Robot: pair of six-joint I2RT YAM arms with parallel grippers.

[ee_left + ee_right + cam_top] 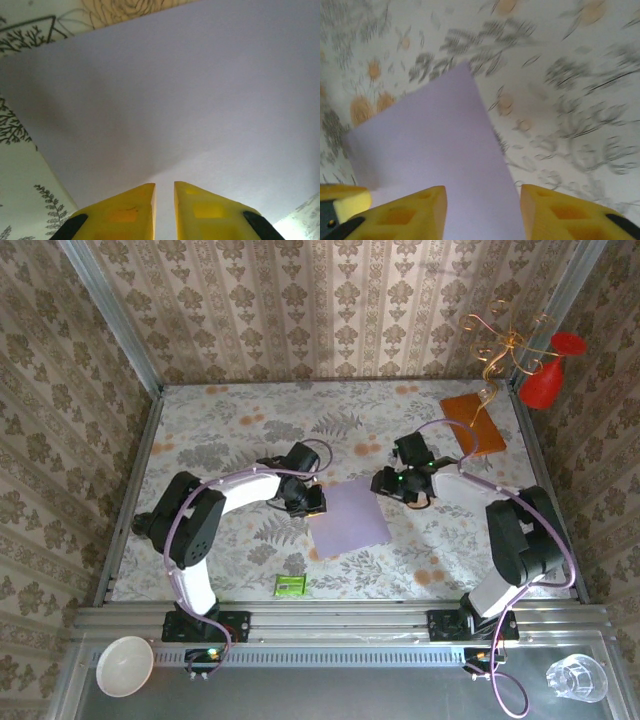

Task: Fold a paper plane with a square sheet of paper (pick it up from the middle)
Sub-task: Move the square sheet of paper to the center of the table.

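We see wallpaper (300,310), beige with brown damask motifs, closing the space on three sides: outward of the left gripper (312,502), outward of the right gripper (385,483), and far beyond both. A metal post (110,315) marks the far corner on the left gripper's side. Beneath both spreads a pale tablecloth (230,430) printed with grey ferns and orange blossoms. Behind them runs a metal rail (340,618). The light is soft and even.

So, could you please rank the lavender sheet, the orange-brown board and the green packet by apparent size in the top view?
Largest to smallest:
1. lavender sheet
2. orange-brown board, somewhat smaller
3. green packet, clearly smallest
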